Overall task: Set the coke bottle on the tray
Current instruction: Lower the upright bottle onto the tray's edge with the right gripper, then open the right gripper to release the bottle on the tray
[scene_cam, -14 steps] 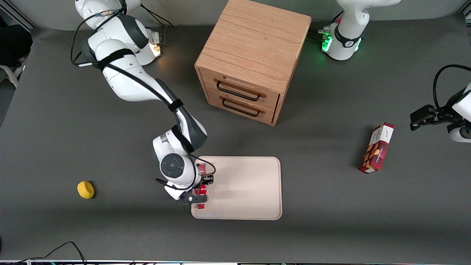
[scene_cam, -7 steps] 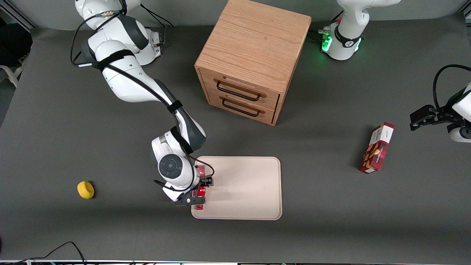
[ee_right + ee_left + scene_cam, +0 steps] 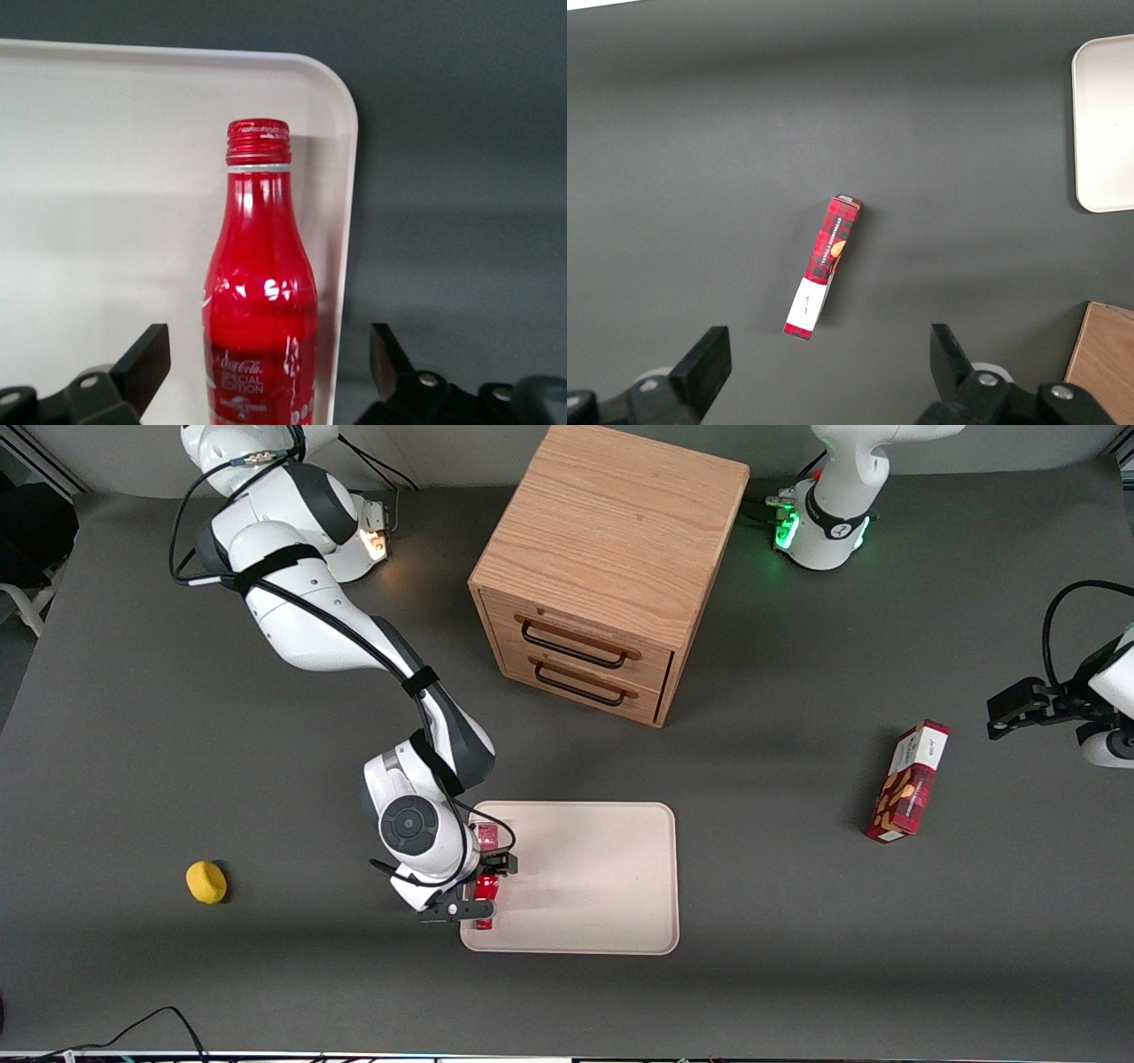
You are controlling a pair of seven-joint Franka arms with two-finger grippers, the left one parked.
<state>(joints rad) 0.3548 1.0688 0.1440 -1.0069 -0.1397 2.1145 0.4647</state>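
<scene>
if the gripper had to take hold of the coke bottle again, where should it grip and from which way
Probably the wide lower body of the coke bottle, with a finger on each side. It lies on the tray close to the rim at the working arm's end, cap pointing along the tray, so coming straight down from above suits it. The gripper hangs open right over it; the narrow neck offers less hold.

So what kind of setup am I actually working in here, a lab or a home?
Most likely a robot lab bench: a dark mat-covered table staged with a wooden drawer unit, a snack box and the tray. The gripper is open around the coke bottle on the tray.
</scene>
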